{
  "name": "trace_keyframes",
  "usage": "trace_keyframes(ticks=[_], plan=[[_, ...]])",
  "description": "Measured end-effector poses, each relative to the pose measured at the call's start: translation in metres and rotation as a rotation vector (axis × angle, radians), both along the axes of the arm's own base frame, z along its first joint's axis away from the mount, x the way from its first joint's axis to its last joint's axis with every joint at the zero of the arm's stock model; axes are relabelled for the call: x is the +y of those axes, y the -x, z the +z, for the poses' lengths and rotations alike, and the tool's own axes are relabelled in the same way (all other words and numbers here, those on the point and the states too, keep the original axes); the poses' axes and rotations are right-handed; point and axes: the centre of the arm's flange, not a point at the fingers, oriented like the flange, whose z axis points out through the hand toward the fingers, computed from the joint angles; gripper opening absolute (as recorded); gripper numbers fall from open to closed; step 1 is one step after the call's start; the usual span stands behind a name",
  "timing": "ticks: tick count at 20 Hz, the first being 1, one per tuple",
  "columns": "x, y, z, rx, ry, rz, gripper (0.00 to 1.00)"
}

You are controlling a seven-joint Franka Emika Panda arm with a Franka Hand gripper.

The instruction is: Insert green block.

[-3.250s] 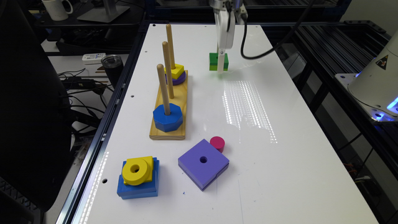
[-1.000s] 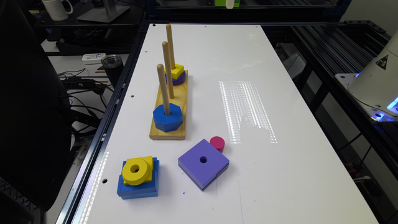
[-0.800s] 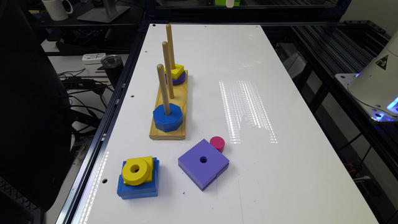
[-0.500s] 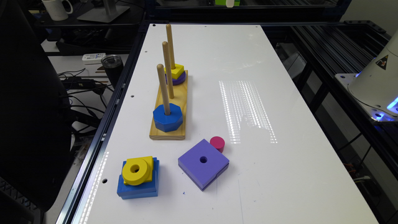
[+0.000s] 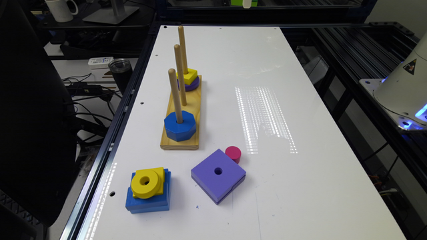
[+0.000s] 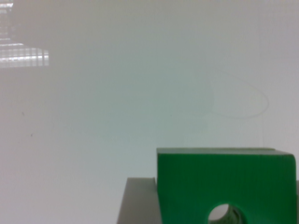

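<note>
Green block (image 6: pixel 226 186) clamped in gripper (image 6: pixel 219 205), held high above white table (image 5: pixel 267 110), fingers closed on its sides. Peg board (image 5: pixel 181 113) at exterior view's left. Risk: hole misaligned with wooden peg (image 5: pixel 180 75) at descent; block jams, tilts, or slips.

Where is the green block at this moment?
The green block is in the gripper, close up in the wrist view with its round hole showing, above bare white table. In the exterior view it sits at the top edge, beyond the table's far end.
</note>
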Motion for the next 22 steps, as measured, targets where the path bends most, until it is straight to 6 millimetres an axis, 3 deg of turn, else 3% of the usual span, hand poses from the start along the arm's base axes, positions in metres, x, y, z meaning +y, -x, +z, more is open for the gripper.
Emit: trace_keyframes(ticks=[12, 22], plan=[[0.010, -0.002, 0.000, -0.001, 0.002, 0.007, 0.00], [0.045, -0.013, -0.007, -0.013, 0.003, 0.011, 0.00]])
